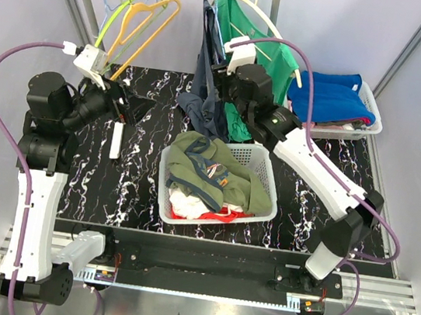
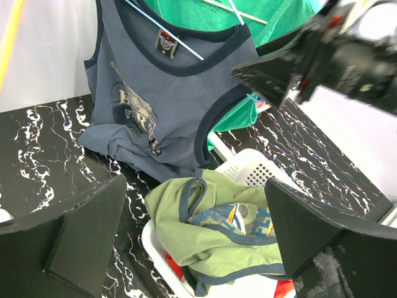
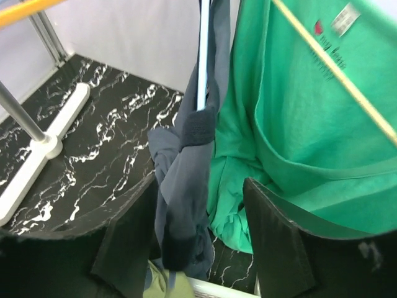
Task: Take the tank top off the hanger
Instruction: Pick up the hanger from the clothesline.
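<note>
A grey-blue tank top hangs on a light blue hanger from the rack, its hem bunched on the table; it also shows in the left wrist view. My right gripper is open beside it. In the right wrist view the tank top's edge hangs between the fingers, close to the left finger, and the jaws are not closed on it. My left gripper is open and empty to the left, apart from the tank top, and faces it.
A green tank top hangs on a cream hanger just right of the grey-blue one. A white basket with an olive tank top stands below. A second basket with blue clothes is at the back right. Empty hangers hang at the rack's left.
</note>
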`<state>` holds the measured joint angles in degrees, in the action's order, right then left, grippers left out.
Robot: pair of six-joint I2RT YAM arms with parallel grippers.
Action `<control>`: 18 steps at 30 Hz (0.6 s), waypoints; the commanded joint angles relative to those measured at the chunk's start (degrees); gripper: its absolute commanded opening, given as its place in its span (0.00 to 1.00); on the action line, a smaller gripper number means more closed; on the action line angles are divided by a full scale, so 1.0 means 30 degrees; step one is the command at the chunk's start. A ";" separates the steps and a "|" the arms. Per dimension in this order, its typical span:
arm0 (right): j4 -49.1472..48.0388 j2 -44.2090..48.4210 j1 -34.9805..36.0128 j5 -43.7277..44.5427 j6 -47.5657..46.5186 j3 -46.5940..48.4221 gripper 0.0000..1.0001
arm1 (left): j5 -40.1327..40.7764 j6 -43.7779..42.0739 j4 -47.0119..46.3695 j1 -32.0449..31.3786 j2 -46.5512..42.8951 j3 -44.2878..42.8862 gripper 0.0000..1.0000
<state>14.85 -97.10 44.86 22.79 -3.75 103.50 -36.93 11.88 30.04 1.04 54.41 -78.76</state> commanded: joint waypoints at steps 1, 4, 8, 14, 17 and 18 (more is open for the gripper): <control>-0.0966 -0.0475 -0.0217 -0.0447 0.0282 0.0772 0.63 | -0.0523 0.0171 -0.0903 0.0093 -0.0149 -0.0143 0.99; -0.1317 -0.0505 -0.0276 -0.0417 0.0663 0.0656 0.47 | -0.0464 0.0142 -0.0903 0.0093 -0.0179 -0.0143 0.99; -0.1552 -0.0330 -0.0335 -0.0301 0.0898 0.0305 0.22 | -0.0318 0.0113 -0.0961 0.0093 -0.0208 -0.0113 0.99; -0.3012 0.0373 -0.0422 0.0546 -0.0036 -0.0253 0.00 | -0.0318 0.0229 -0.1020 0.0093 -0.0208 -0.0055 0.99; -0.3687 0.0462 -0.0598 0.1454 -0.0769 0.0156 0.00 | -0.0260 0.0288 -0.1079 0.0093 -0.0208 -0.0054 0.99; -0.3952 0.0549 -0.0685 0.1457 -0.0801 0.0215 0.00 | -0.0259 0.0288 -0.1079 0.0093 -0.0208 -0.0026 0.99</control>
<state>11.11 -99.39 43.97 23.53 -3.31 102.69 -36.93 12.10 29.89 1.04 54.41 -78.74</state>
